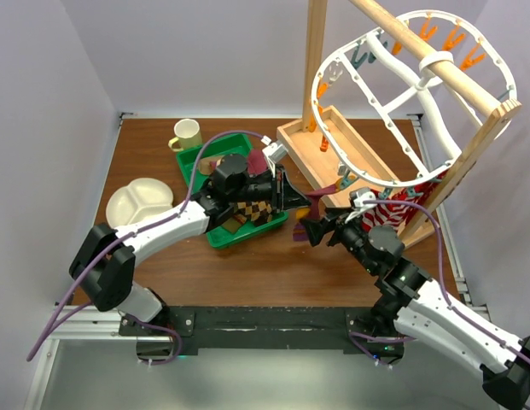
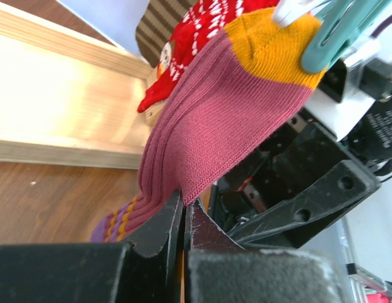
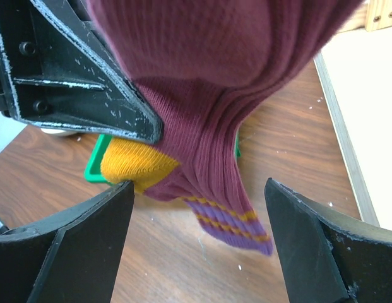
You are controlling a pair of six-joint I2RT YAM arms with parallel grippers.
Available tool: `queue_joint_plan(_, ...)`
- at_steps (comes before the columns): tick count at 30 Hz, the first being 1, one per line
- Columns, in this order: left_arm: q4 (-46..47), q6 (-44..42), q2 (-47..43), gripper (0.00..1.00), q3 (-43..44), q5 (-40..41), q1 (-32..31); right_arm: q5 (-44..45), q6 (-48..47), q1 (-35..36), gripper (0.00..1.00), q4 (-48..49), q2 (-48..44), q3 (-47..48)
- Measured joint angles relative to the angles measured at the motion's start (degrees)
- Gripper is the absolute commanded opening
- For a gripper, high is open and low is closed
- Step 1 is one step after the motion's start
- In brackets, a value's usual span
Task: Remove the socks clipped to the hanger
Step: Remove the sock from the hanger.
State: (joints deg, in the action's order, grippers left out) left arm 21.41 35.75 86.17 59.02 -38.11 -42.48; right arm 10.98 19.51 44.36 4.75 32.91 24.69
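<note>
While left hand [image 2: 183,211] pinches the maroon sock [image 2: 227,126], spread right hand [image 3: 199,188] straddles it.

Overhead; both wrists close on sock [image 2: 214,126]

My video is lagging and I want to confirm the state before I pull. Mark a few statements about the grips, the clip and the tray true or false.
1. The left fingers are shut on the maroon sock. True.
2. The right fingers clamp that sock too. False: they stand open, its cuff hanging between them.
3. A teal clip grips the sock's yellow patch. True.
4. The green tray holds nothing. False: an argyle sock lies in it.
5. The mug stands on the white plate. False: they stand apart.
</note>
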Motion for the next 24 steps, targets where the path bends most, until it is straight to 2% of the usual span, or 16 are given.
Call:
queue_joint_plan(6,4.74,3.89,0.2,0.0,-0.57,-2.19,-0.02,-0.02,0.37,0.0,0.88,3.98,2.82,-0.5)
queue_joint_plan(9,6.14,5.18,0.24,0.0,-0.83,-2.91,-0.24,-0.07,0.74,0.0,0.81,5.51,4.13,-0.79)
queue_joint_plan(10,6.56,5.44,0.26,0.0,-0.9,-3.1,-0.31,-0.04,0.87,0.02,0.77,5.88,4.35,-0.83)
queue_joint_plan(11,6.91,5.64,0.28,0.0,-0.98,-3.26,-0.33,-0.04,0.98,0.15,0.64,6.16,4.44,-0.85)
queue_joint_plan(13,7.52,5.75,0.28,0.0,-1.31,-3.45,-0.35,-0.07,1.07,0.26,0.5,6.73,4.44,-0.85)
queue_joint_plan(14,7.74,5.79,0.28,0.0,-1.55,-3.52,-0.35,-0.09,1.18,0.28,0.3,6.88,4.42,-0.85)
queue_joint_plan(15,7.74,5.81,0.28,0.0,-1.75,-3.61,-0.35,-0.09,1.36,0.33,0.21,6.91,4.33,-0.85)
queue_joint_plan(18,7.76,5.86,0.28,0.04,-1.95,-3.67,-0.39,-0.07,1.92,0.5,0.0,6.43,3.85,-0.83)
queue_joint_plan(22,8.11,5.88,0.28,0.24,-1.95,-3.61,-0.39,-0.02,2.47,0.76,0.0,4.33,3.1,-0.52)
queue_joint_plan(24,8.31,6.12,0.28,0.28,-1.95,-3.43,-0.39,0.04,2.49,0.98,0.0,3.04,3.08,-0.13)
